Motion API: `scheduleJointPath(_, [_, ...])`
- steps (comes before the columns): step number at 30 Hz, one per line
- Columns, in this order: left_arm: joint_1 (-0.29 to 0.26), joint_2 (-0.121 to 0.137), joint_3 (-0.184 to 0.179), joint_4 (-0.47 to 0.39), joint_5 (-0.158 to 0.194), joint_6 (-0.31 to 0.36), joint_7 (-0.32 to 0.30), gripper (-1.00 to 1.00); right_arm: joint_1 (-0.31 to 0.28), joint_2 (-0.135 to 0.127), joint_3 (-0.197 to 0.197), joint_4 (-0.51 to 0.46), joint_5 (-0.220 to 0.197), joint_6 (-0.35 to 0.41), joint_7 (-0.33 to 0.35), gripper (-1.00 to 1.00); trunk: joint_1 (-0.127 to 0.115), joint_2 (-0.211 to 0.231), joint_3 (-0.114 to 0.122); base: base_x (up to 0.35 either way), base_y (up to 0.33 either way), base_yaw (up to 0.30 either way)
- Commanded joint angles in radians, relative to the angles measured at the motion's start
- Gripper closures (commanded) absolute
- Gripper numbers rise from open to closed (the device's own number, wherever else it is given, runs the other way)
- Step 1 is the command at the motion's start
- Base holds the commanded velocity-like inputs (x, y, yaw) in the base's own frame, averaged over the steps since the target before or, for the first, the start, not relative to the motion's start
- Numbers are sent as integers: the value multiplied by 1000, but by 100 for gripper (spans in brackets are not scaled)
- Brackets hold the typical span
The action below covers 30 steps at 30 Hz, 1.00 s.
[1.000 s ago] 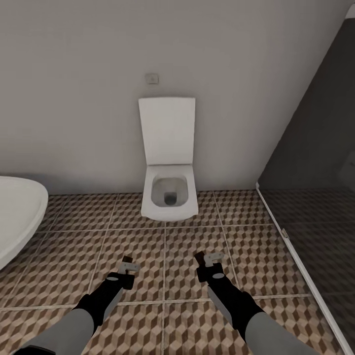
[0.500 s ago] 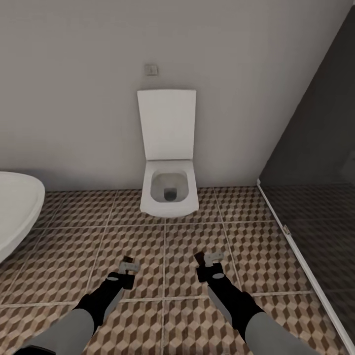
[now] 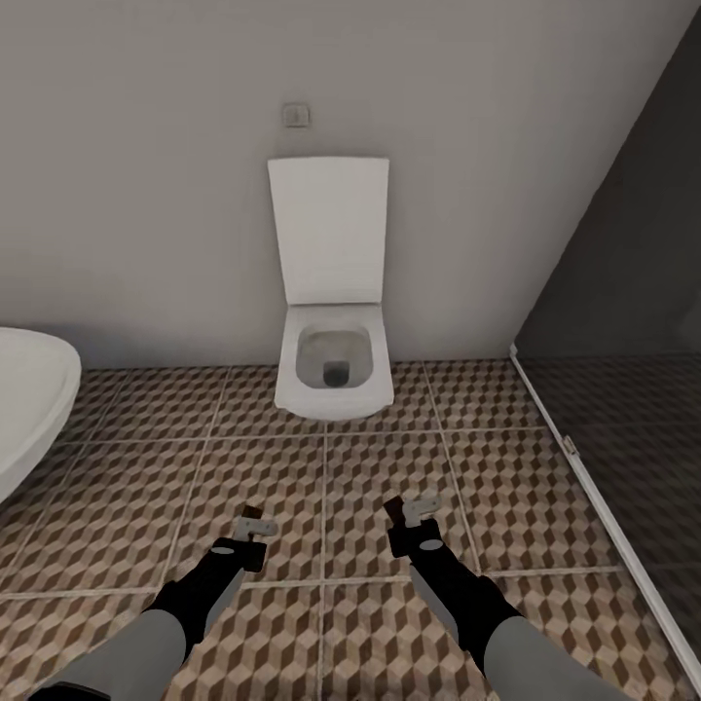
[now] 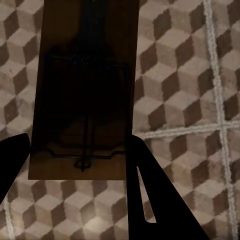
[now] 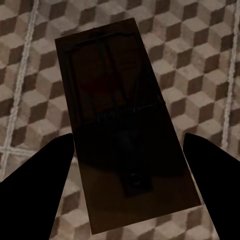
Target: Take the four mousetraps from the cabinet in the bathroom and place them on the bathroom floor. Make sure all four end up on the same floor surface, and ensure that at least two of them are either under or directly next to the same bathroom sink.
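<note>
Each gripper, left (image 3: 255, 526) and right (image 3: 412, 514), held a mousetrap (image 4: 85, 90) lengthwise between closed fingers (second trap (image 5: 125, 125)) directly above the bathroom floor (image 3: 506, 487), neither arm nearer

Soft, even light is filling the head view, leaving the wall (image 3: 146, 195) pale and the toilet (image 3: 331, 292) almost shadowless. The glass partition (image 3: 633, 321) is reading dark grey. In both wrist views the held mousetraps (image 4: 82, 90) (image 5: 125, 125) are showing dim, murky and slightly blurred.
</note>
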Motion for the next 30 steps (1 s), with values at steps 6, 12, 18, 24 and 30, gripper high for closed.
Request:
scheduleJointPath(6, [0, 0, 0, 0, 0, 0, 0, 100, 0, 0, 0, 0, 0, 0, 0, 100, 23, -42, -25, 0, 0, 0])
scheduleJointPath(12, [0, 0, 0, 1, 0, 0, 0, 100, 0, 0, 0, 0, 0, 0, 0, 100, 46, -84, -50, 0, 0, 0])
scheduleJointPath(18, [0, 0, 0, 0, 0, 0, 0, 100, 0, 0, 0, 0, 0, 0, 0, 100, 69, -126, -75, 0, 0, 0])
scheduleJointPath(24, [0, 0, 0, 1, 0, 0, -1, 100, -1, 0, 0, 0, 0, 0, 0, 100, 92, -168, -101, 0, 0, 0])
scheduleJointPath(30, [0, 0, 0, 1, 0, 0, -1, 100, 0, 0, 0, 0, 0, 0, 0, 100, 115, -210, -126, 0, 0, 0])
